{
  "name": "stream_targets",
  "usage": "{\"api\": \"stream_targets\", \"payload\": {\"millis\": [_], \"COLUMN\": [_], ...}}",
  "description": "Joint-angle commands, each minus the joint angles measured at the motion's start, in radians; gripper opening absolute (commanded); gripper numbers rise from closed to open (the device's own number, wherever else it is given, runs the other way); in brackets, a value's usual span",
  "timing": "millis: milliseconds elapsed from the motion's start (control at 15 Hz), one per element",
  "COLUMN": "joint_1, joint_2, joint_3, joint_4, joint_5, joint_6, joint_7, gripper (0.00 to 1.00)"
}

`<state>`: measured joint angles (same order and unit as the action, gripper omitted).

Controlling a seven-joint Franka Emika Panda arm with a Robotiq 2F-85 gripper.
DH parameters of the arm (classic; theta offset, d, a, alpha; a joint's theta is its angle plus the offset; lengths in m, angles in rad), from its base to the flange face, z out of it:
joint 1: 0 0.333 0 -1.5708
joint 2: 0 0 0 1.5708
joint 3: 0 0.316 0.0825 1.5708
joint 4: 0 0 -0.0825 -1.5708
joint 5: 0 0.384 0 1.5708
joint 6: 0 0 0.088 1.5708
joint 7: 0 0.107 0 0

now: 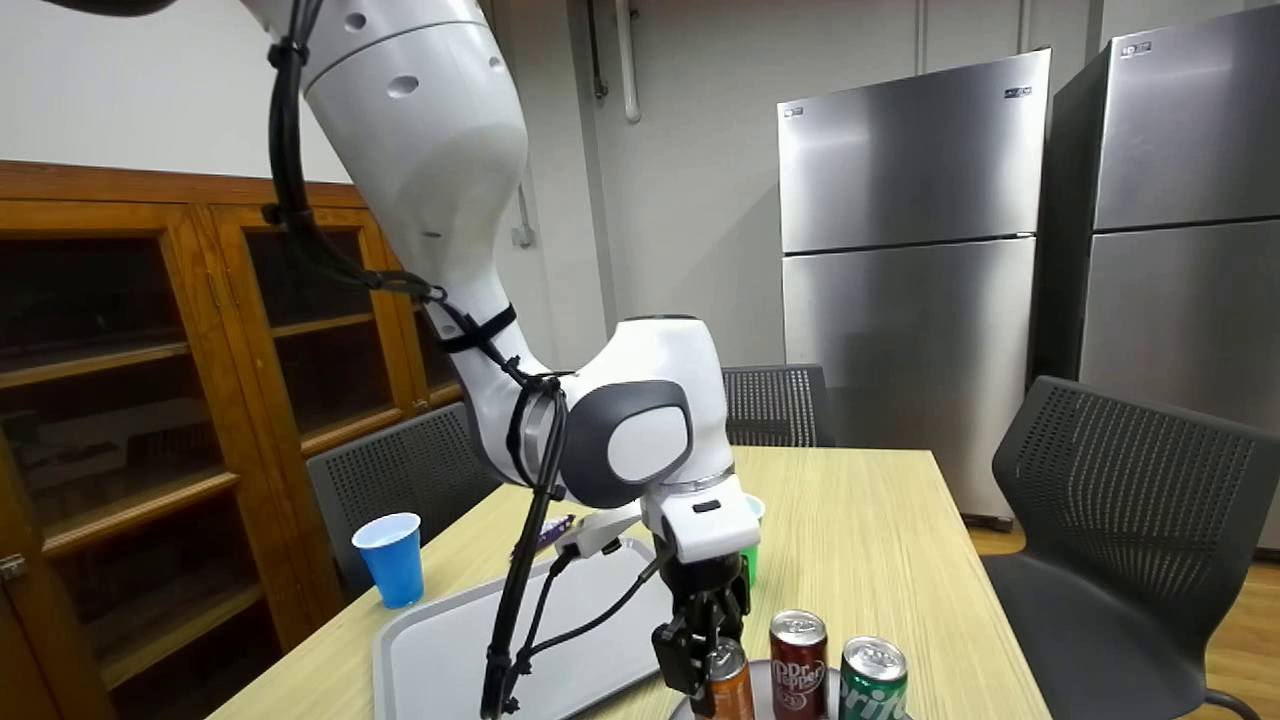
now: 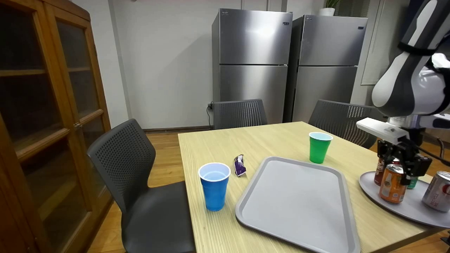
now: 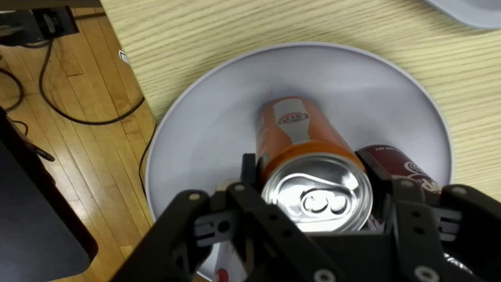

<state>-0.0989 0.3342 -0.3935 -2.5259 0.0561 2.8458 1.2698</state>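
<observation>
My gripper (image 3: 309, 162) is shut on an orange soda can (image 3: 297, 121), with one finger against each side near its top. In both exterior views the gripper (image 1: 700, 665) reaches down to the orange can (image 2: 392, 186), which stands on a round grey plate (image 3: 203, 129). I cannot tell whether the can's base is slightly raised. A dark red Dr Pepper can (image 1: 798, 670) stands close beside one finger. A green Sprite can (image 1: 873, 685) and a silver can (image 2: 437, 191) are also on the plate. In the wrist view the gripper hides parts of these neighbours.
A grey rectangular tray (image 2: 299, 207) lies on the wooden table (image 2: 211, 144) beside the plate. A blue cup (image 2: 214, 191), a green cup (image 2: 319, 149) and a purple wrapper (image 2: 239, 166) stand around the tray. Dark chairs (image 2: 154, 207) surround the table. The plate sits near a table edge.
</observation>
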Motion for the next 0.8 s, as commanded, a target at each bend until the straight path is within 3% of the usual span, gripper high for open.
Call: {"api": "stream_targets", "payload": {"millis": [0, 400, 733], "joint_1": [0.039, 0.085, 0.116], "joint_2": [-0.085, -0.148, -0.183], "joint_3": [-0.02, 0.014, 0.091], "joint_4": [-0.045, -0.067, -0.083], "joint_5": [-0.033, -0.075, -0.085], "joint_6": [0.01, 0.007, 0.001], "joint_7": [-0.03, -0.053, -0.087], "gripper": [0.38, 0.38, 0.38]}}
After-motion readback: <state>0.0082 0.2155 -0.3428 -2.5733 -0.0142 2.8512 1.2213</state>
